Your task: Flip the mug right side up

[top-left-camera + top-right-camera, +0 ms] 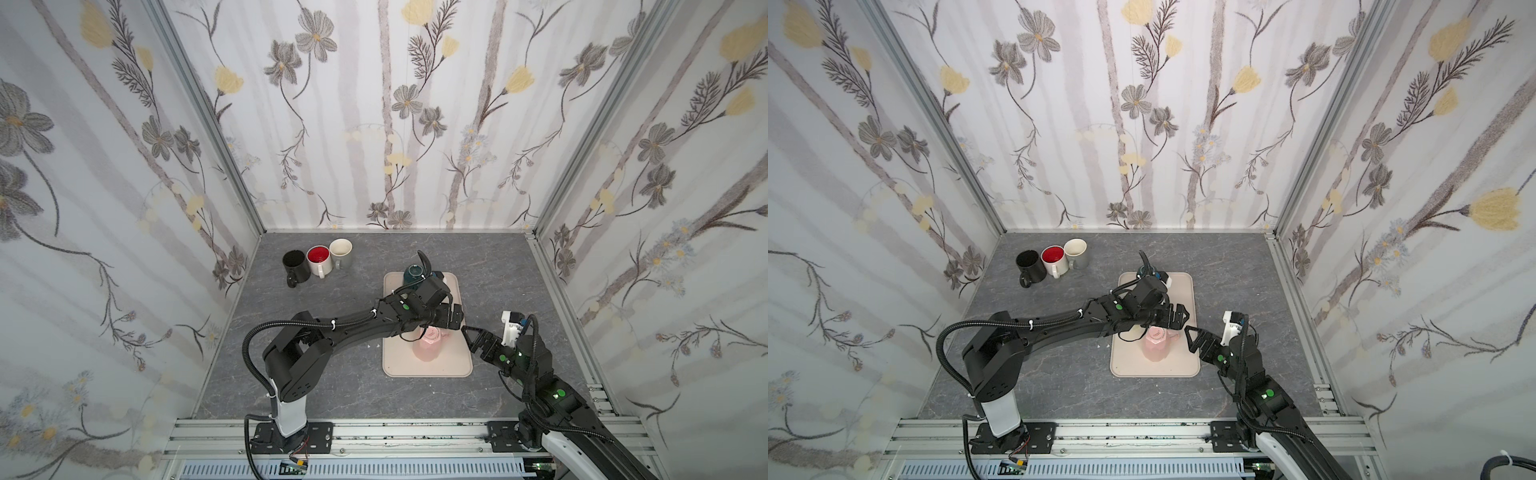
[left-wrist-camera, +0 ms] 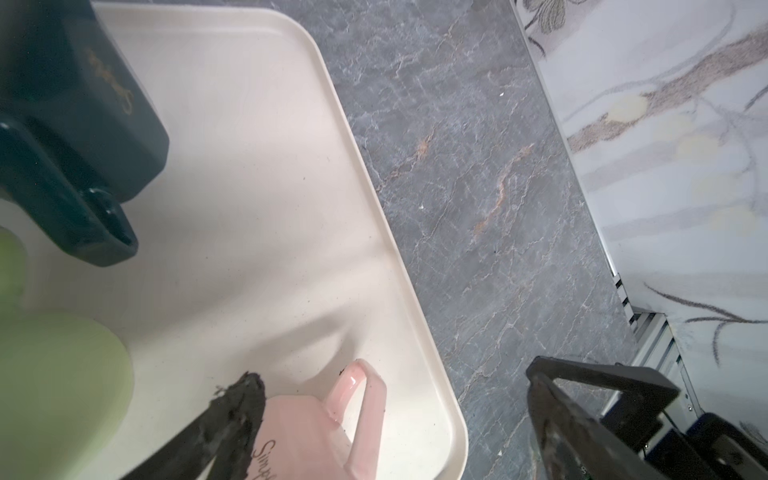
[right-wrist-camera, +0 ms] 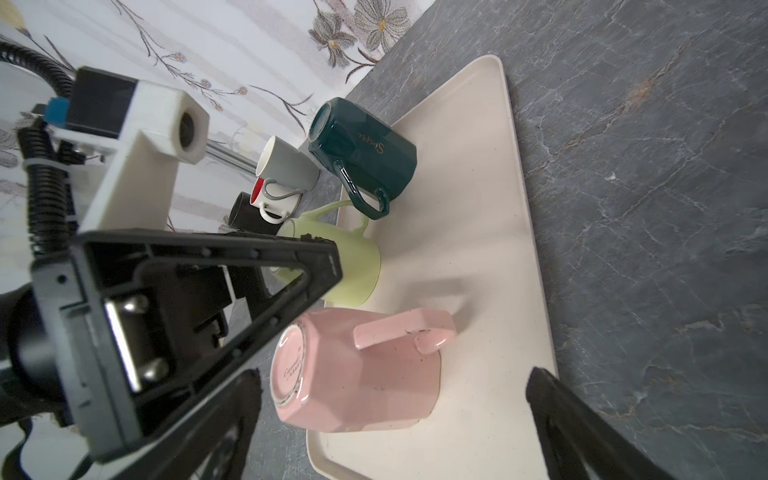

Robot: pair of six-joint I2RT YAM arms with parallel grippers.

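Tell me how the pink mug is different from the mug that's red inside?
The pink mug is upside down, base up; the red mug stands upright, mouth up. The pink mug sits on the tray; the red mug stands on the bare table, between a black mug and a grey mug. The pink mug is pink all over; the red mug is white outside. Both have one handle.

Pink faceted mug (image 3: 357, 374) is being seen inverted: base up, rim down, script on its side. It is being overhung by left gripper (image 1: 451, 319), its handle being pointed toward right gripper (image 1: 471, 338), just beside.
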